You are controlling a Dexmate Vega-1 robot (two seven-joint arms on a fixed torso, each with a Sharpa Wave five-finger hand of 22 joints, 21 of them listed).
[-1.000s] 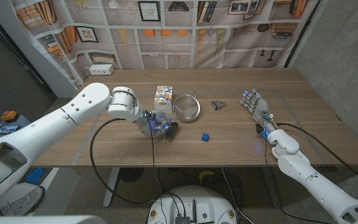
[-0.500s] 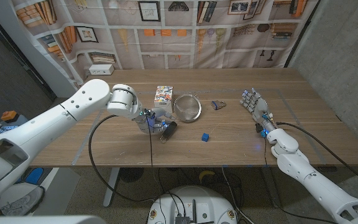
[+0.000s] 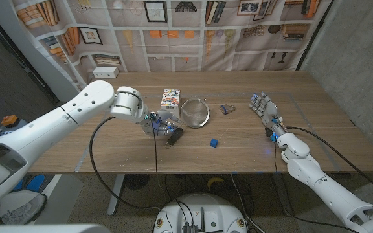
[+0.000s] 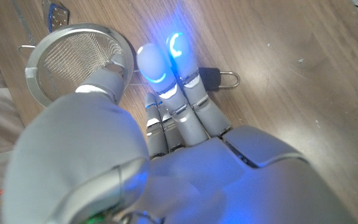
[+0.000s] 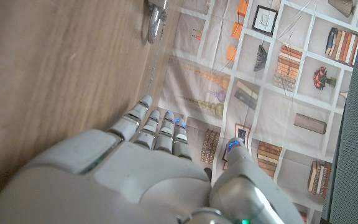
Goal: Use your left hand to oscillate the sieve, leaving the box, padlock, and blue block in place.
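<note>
A round metal sieve (image 3: pixel 195 112) lies on the wooden table (image 3: pixel 316 149) at mid-table, its black handle (image 3: pixel 173 137) pointing toward the near edge. My left hand (image 3: pixel 157 122) is over the handle close to the bowl. In the left wrist view its fingers (image 4: pixel 166 81) lie over the handle (image 4: pixel 211 78), with the mesh bowl (image 4: pixel 73 56) just beyond. The colourful box (image 3: pixel 169 98) stands behind the hand. A padlock (image 3: pixel 226 109) lies right of the bowl, and the blue block (image 3: pixel 214 142) sits nearer the front. My right hand (image 3: pixel 267 113) waits at the right, fingers spread, holding nothing.
A black cable (image 3: pixel 92 155) loops from my left wrist across the table's left part. A bookshelf-print curtain (image 3: pixel 193 32) hangs behind the far edge. In the left wrist view the padlock (image 4: pixel 56 14) shows past the bowl.
My left hand has drawn a little back and to the left, and the handle's end has swung with it toward the near edge. Bowl, box, padlock and block hold their places.
</note>
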